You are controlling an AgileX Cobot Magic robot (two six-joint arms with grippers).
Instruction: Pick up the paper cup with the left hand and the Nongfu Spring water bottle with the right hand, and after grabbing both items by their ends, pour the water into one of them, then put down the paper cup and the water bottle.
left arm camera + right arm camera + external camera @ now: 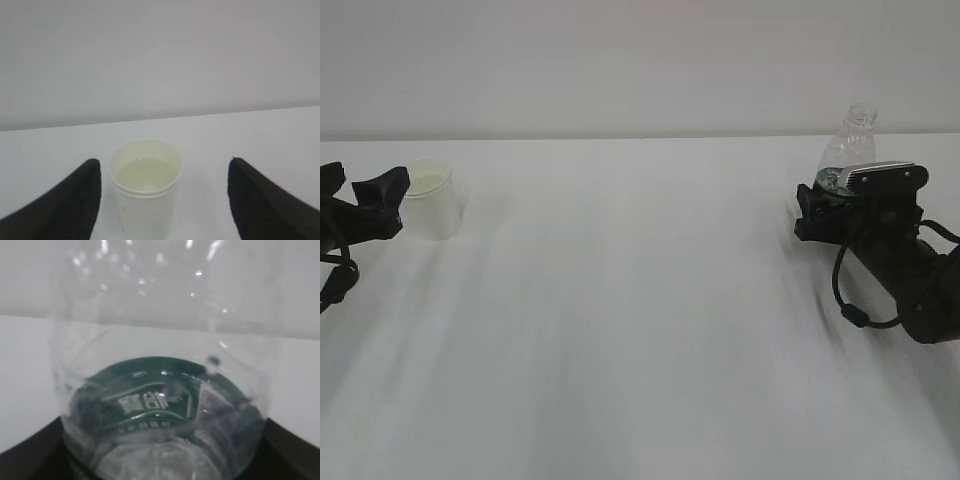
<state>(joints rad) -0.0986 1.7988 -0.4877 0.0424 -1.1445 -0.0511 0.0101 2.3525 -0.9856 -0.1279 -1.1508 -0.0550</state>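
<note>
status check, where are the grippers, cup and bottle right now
Left gripper open, fingers clear either side of paper cup; cup upright on table, liquid inside. Right gripper at the water bottle; grip unclear. Nothing in the way.

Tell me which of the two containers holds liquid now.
The paper cup: pale liquid shows inside it, while the Nongfu Spring water bottle looks clear and empty.

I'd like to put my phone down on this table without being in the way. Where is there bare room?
The wide middle of the table is bare, from the paper cup on the left across to the water bottle on the right, and forward to the near edge. It is crowded only at the two sides: the left gripper flanks the cup, and the right gripper sits at the bottle.
</note>
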